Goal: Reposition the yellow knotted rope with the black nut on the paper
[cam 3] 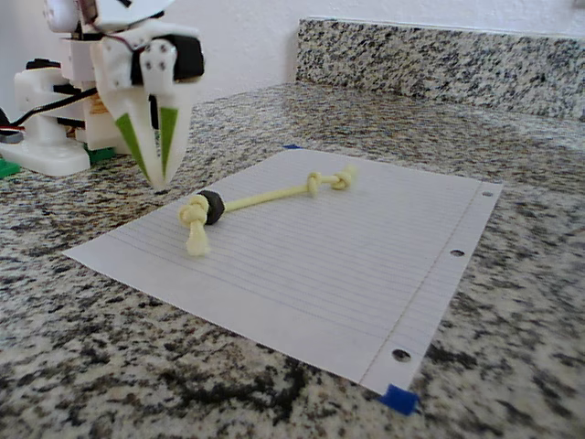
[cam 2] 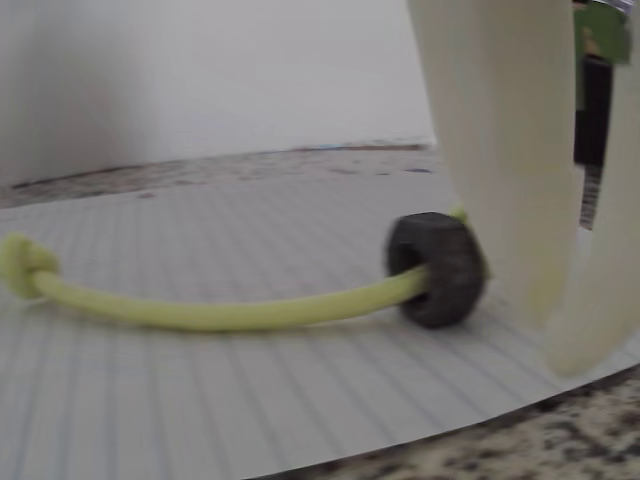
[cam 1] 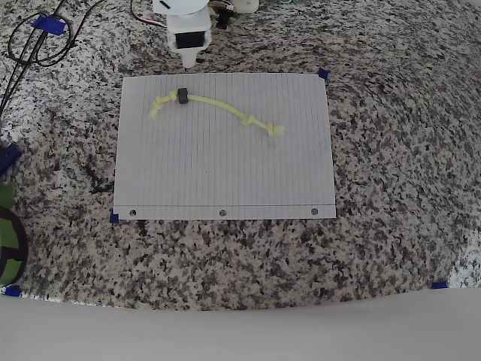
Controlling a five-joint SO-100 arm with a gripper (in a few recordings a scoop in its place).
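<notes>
The yellow knotted rope (cam 1: 222, 107) lies in a shallow arc across the far half of the paper (cam 1: 225, 177). The black nut (cam 1: 182, 95) is threaded on it near its left end in the overhead view. My white gripper (cam 1: 188, 60) hangs just beyond the paper's far edge, close behind the nut, its fingers together and holding nothing. In the wrist view the nut (cam 2: 437, 268) sits right beside the fingers (cam 2: 500, 150), and the rope (cam 2: 220, 312) runs left to an end knot. From the fixed view the gripper (cam 3: 162, 181) points down just left of the nut (cam 3: 211, 208) and rope (cam 3: 270, 194).
Speckled granite counter (cam 1: 391, 248) surrounds the paper. Black cables (cam 1: 34, 37) loop at the far left corner. Blue tape bits (cam 1: 323, 74) mark the sheet's corners. A green object (cam 1: 6, 237) sits at the left edge. A backsplash (cam 3: 439, 55) rises behind the counter.
</notes>
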